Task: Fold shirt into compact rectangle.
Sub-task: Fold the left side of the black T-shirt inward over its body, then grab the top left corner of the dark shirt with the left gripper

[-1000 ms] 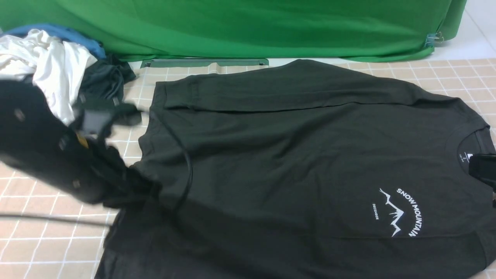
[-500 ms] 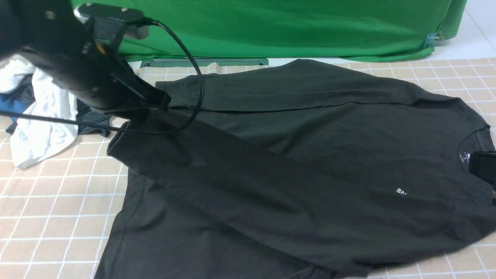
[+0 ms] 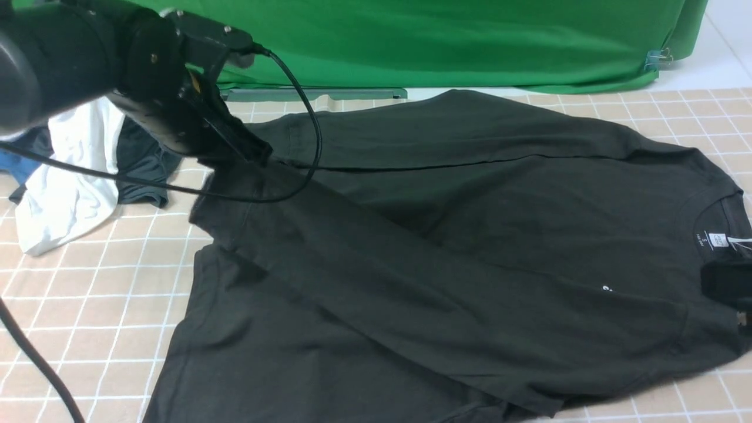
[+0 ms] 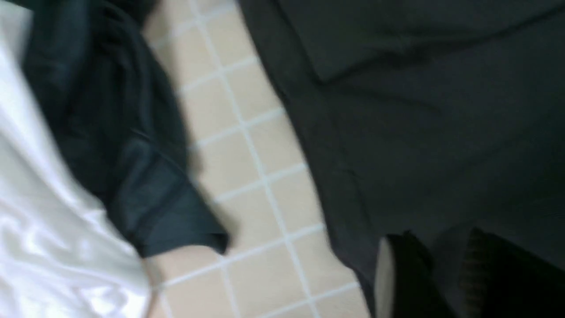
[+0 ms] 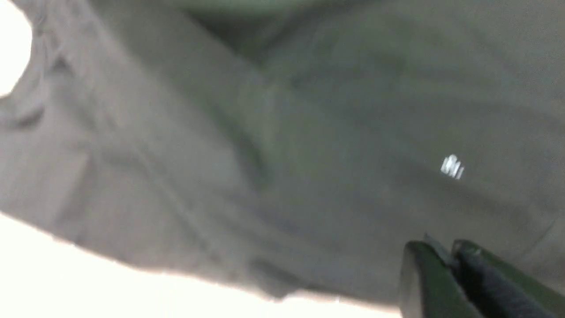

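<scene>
Front view: the shirt (image 3: 470,235) lies spread on the tiled table (image 3: 88,305), with its neck to the right and its hem to the left. Its near side is turned over in a long slanting flap across the chest, so only a speck of the white print (image 3: 607,288) shows. The neck label (image 3: 718,239) lies bare. The left gripper (image 3: 249,155) sits at the flap's far-left corner, well above the table. The right gripper (image 3: 728,282) is a dark blur at the right edge, just by the collar. A white garment (image 3: 64,182), a grey garment (image 3: 144,167) and a blue cloth (image 3: 10,167) lie heaped at the left, near the hem but apart from it.

Left wrist view: the fingers (image 4: 406,278) stand a narrow gap apart with shirt cloth showing in the gap. Whether they grip it cannot be told through the blur.

Right wrist view: the right gripper's fingers (image 5: 423,278) stand slightly apart above the shirt. Whether any cloth is nipped between them cannot be told
</scene>
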Tool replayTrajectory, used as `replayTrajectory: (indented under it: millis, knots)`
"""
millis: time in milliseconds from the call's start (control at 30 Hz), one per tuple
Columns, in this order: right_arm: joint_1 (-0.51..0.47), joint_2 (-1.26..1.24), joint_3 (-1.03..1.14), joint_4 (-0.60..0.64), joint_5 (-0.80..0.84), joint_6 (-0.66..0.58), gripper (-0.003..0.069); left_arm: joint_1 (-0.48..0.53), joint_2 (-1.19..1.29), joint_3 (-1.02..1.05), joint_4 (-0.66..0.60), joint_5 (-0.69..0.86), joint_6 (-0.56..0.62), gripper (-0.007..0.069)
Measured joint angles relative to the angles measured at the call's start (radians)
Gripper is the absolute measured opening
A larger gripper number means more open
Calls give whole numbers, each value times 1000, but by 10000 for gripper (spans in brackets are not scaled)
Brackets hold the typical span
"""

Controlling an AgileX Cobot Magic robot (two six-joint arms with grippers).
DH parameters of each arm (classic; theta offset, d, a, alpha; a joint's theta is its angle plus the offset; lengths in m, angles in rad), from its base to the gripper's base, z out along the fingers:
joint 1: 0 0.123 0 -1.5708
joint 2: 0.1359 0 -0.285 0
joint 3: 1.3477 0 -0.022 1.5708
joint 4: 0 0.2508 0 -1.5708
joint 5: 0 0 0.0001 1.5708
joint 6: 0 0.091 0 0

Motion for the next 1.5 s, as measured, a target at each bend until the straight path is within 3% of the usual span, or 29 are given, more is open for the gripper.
replayTrajectory:
  millis: [33,100,267,333,467,500,600,700,800,1033,1133,1333,1500]
  knots:
    - [0,9,-4,-1,7,0,137,0,0,0,0,2,-3,219]
    - [0,66,-56,-14,80,1,191,1,-3,-42,35,51,-40,324]
    - [0,121,-107,-21,132,1,239,1,-16,-90,47,128,-76,379]
    - [0,125,-111,-23,141,1,242,3,-18,-108,49,141,-130,354]
    - [0,125,-113,-25,150,1,246,52,30,-208,-61,154,-181,176]
    - [0,125,-113,-25,151,1,246,78,76,-260,-131,154,-152,88]
    - [0,125,-113,-25,151,1,246,108,178,-347,-225,156,-123,29]
    - [0,125,-113,-25,151,1,246,118,286,-432,-259,158,-124,22]
    - [0,125,-113,-25,150,0,246,121,389,-500,-260,157,-127,55]
    - [0,125,-113,-26,113,0,246,129,594,-630,-259,126,-130,326]
    - [0,125,-113,-26,112,0,246,129,617,-631,-258,102,-130,396]
    - [0,125,-113,-26,112,-1,246,129,647,-633,-264,74,-130,432]
    - [0,125,-113,-26,107,-2,246,130,656,-641,-334,70,-58,337]
